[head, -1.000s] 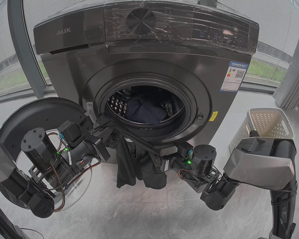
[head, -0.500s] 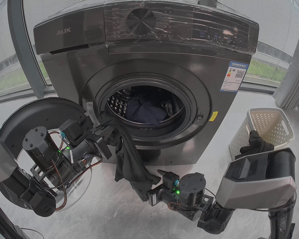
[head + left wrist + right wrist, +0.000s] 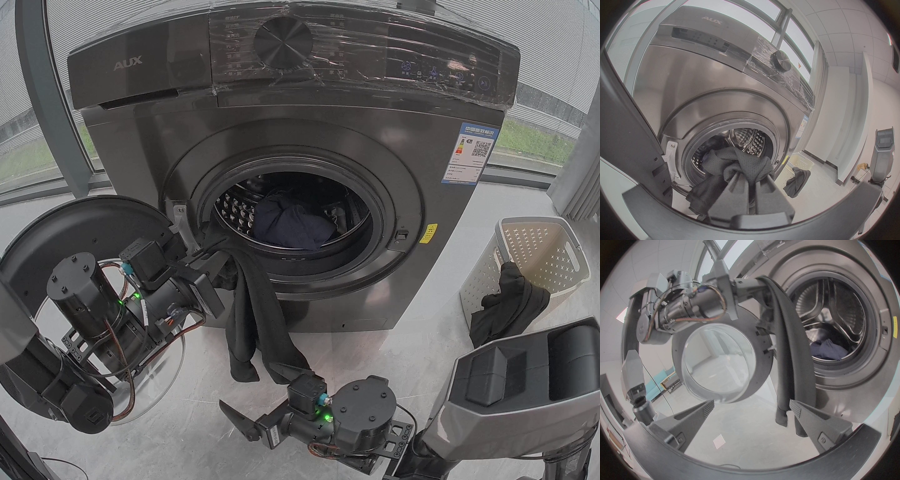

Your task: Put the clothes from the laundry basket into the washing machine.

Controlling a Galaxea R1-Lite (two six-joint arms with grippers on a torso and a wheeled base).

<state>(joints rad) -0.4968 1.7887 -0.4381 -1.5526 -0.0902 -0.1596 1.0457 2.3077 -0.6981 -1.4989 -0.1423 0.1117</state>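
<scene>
The grey washing machine stands with its door swung open to the left. A navy garment lies in the drum. My left gripper is at the left rim of the opening, shut on a black garment that hangs down toward the floor. The left wrist view shows the gripper pinching that cloth. My right gripper is low over the floor below the garment, open and holding nothing. In its wrist view the right gripper spreads wide, with the black garment hanging beside one finger.
A white laundry basket stands on the floor to the right of the machine, with dark clothes draped over its near edge. The open door's glass is close to the left arm. Pale floor lies in front of the machine.
My right gripper has let go of the garment's lower end, opened, and dropped back toward the floor. The garment now hangs straight from the left gripper, which has stayed put.
</scene>
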